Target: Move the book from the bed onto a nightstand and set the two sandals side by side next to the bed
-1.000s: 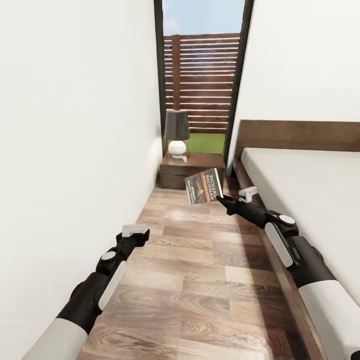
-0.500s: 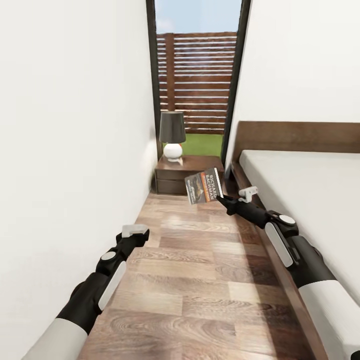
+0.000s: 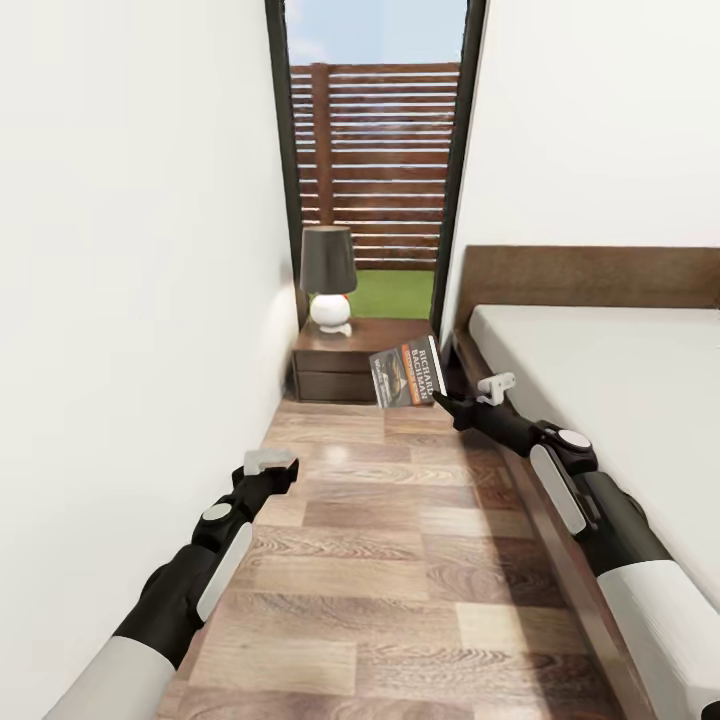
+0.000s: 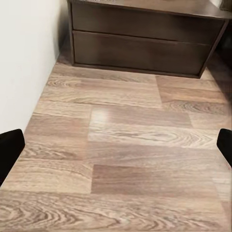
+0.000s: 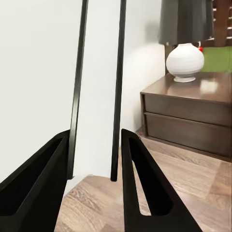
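Now nearer: nightstand [image 3: 360, 358] with lamp [image 3: 328, 278] looms larger; right gripper [image 3: 437, 393] jaws clamp the book [image 3: 405, 372]; left gripper [image 3: 270, 461] jaws spread, empty; placement approaching

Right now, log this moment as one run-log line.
phase: carrying | right gripper: shut on book | left gripper: open | ahead: nightstand with lamp | bed: at right

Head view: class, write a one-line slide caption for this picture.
Right gripper carries the Richard Bachman book along the wood-plank floor toward the nightstand beside the bed.
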